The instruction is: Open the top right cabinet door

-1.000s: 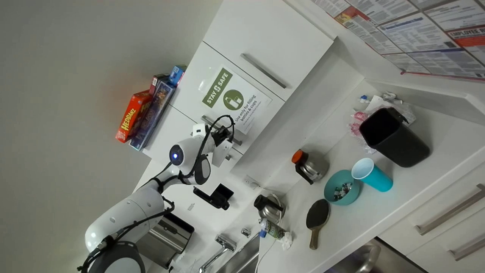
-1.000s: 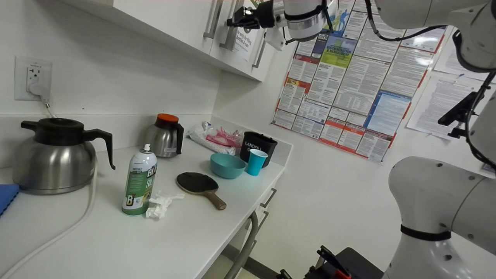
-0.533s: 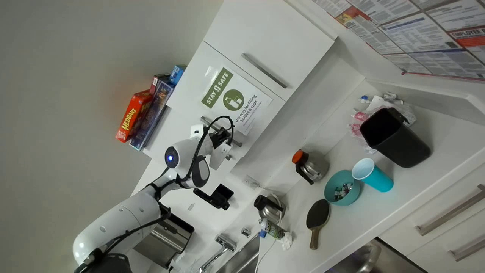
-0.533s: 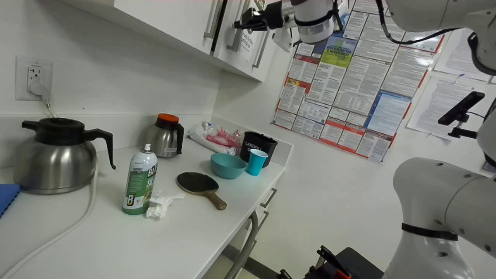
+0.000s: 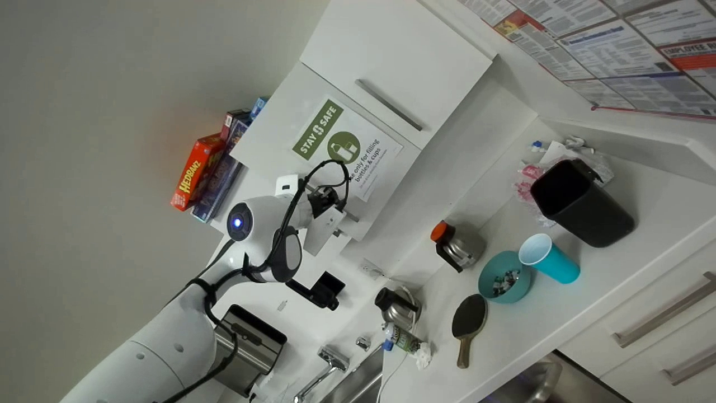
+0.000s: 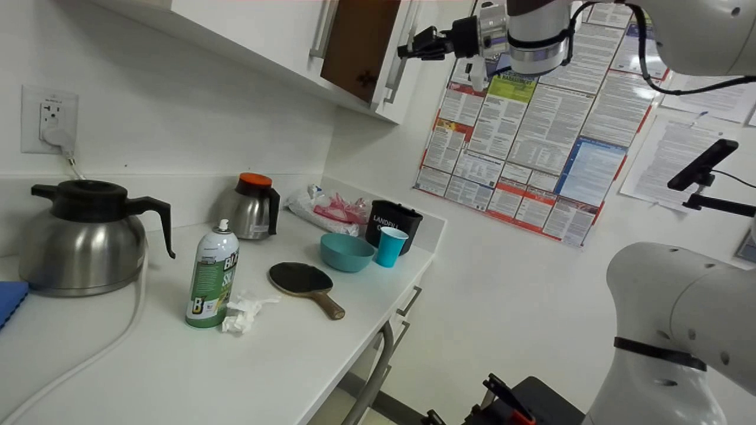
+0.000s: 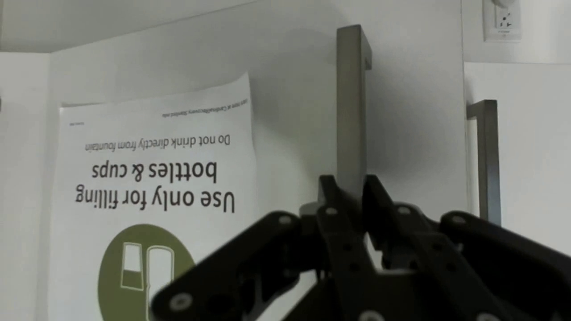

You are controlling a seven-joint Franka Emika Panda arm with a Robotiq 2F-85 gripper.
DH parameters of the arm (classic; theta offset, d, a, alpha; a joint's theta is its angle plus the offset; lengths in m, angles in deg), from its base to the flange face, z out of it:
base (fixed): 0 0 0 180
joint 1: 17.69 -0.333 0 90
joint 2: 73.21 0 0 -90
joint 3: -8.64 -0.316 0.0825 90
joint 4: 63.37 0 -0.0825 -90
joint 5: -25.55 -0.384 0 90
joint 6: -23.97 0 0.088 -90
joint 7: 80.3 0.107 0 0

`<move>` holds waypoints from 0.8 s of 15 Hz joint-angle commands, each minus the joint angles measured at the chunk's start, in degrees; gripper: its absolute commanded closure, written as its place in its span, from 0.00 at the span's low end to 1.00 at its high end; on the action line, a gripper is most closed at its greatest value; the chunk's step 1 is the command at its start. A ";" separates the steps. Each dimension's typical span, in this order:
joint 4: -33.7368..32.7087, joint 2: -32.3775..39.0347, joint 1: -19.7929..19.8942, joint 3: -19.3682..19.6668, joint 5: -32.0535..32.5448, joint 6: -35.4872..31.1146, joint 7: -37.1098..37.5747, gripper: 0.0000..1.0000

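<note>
Door (image 7: 294,120) farther ajar, interior (image 6: 363,41) brown.

Got a paddle (image 6: 304,282) on the counter (image 6: 159,366) in an exterior view, spray can (image 6: 212,277) at its 9 o'clock, bowl (image 6: 346,252) around 2.

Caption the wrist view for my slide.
Robotiq gripper closed on the bar handle of a white cabinet door bearing a bottle-filling notice.
</note>
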 commanded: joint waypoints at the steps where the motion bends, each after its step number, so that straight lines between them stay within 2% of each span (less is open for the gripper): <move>1: 4.03 -8.32 5.63 -0.50 0.26 7.45 -3.19 0.96; 4: 2.77 -9.32 8.75 0.24 -0.81 13.91 -4.57 0.96; 9: 1.06 -8.47 9.63 0.96 -3.73 17.38 -6.93 0.96; 10: 1.00 -8.25 9.85 0.86 -4.17 17.49 -7.36 0.62; 11: 0.99 -8.19 10.24 0.58 -4.37 17.72 -7.37 0.58; 12: 0.90 -8.14 10.62 0.35 -4.40 18.11 -7.23 0.58</move>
